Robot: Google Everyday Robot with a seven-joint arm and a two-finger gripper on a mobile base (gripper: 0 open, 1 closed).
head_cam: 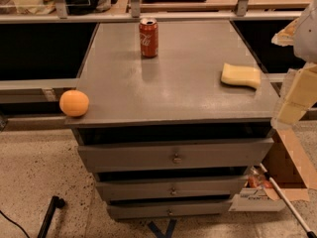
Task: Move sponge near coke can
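While the gripper [297, 95] hangs just off the right edge of the tabletop [188, 88], the sponge [240, 75] lies near it.
Its jaws are released. The sponge rests flat on the right side, well apart from the coke can [148, 37] standing upright at the back; an orange [74, 103] sits at the front left corner.

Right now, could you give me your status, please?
Gripper right of cabinet, short of sponge. Sponge on right side, coke can at rear. Orange front-left, off the path.
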